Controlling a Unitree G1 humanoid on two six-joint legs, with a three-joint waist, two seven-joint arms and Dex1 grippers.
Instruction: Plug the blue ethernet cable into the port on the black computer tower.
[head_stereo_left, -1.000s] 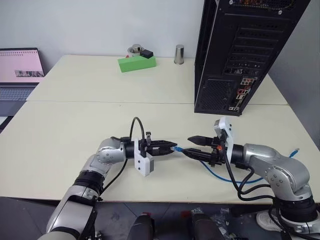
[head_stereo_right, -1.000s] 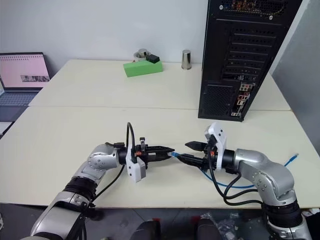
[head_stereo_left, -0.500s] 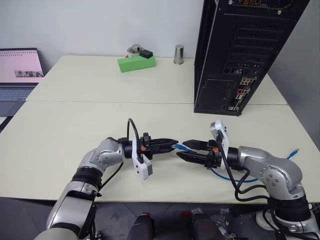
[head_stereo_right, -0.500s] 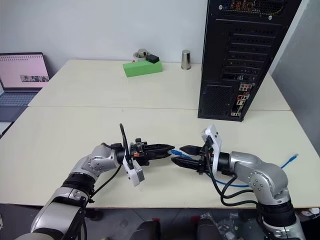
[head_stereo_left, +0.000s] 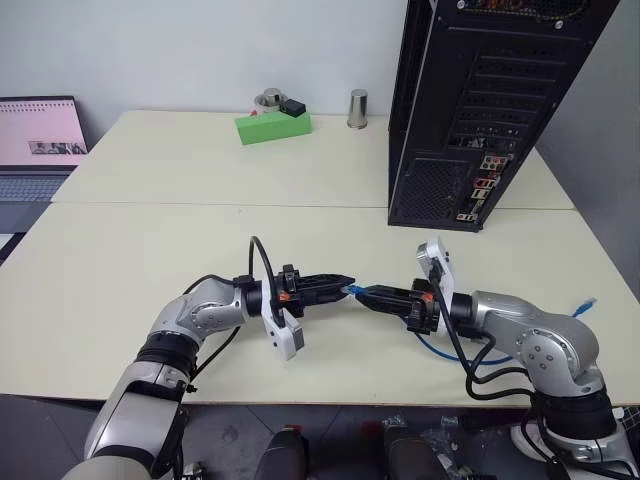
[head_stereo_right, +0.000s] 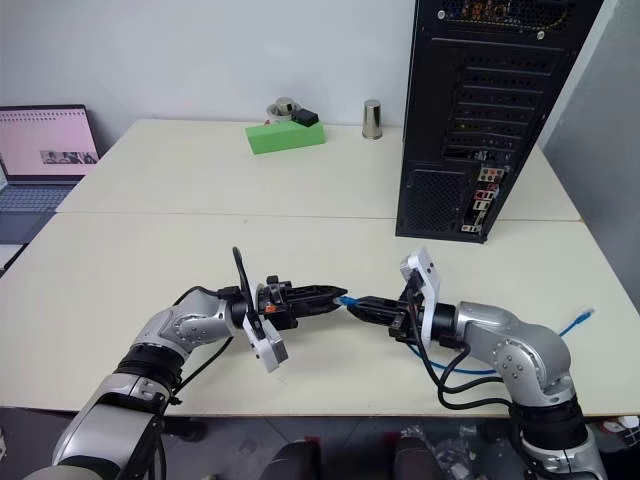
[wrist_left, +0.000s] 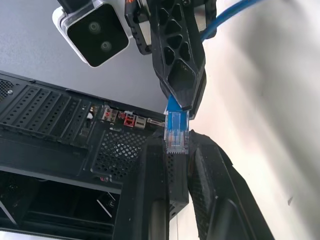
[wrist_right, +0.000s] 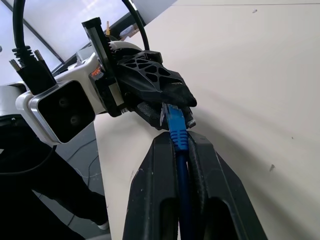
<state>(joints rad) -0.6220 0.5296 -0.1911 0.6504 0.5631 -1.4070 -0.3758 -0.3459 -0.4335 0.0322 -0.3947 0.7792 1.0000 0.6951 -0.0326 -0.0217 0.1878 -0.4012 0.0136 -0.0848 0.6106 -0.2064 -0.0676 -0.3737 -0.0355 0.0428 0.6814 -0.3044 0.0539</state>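
**A:** Start at your right gripper (head_stereo_right: 352, 303). What do you see?

**B:** Its two black fingers are pressed together on the thin bright blue ethernet cable (wrist_right: 181, 170), just behind the small clear plastic plug (wrist_left: 175, 131). The cord runs back between the fingers, and the plug sticks out past their tips.

**A:** And your left gripper (head_stereo_left: 348, 281)?

**B:** Nearly closed, pointing level toward the right one. The plug's end sits at its fingertips. In the left wrist view the plug lies between the tips, but I cannot tell you whether they pinch it or only touch it.

**A:** So the two grippers meet tip to tip?

**B:** Yes, above the near half of the pale cream table (head_stereo_left: 150, 250), with the plug between them.

**A:** Where does the rest of the cable go?

**B:** It loops under your right forearm, and its other end lies on the table by the right edge (head_stereo_left: 589, 303).

**A:** The tall black metal computer tower (head_stereo_left: 480, 110)?

**B:** It stands upright farther back on the right, rear panel facing you, well apart from both grippers. The colourful connector panel (head_stereo_left: 487, 178) is low on its back; I cannot pick out the network port there.

**A:** Anything else?

**B:** A flat green block (head_stereo_left: 273, 126) and a small metal cup (head_stereo_left: 358, 108) at the far side, and an open laptop (head_stereo_left: 38, 140) at far left.
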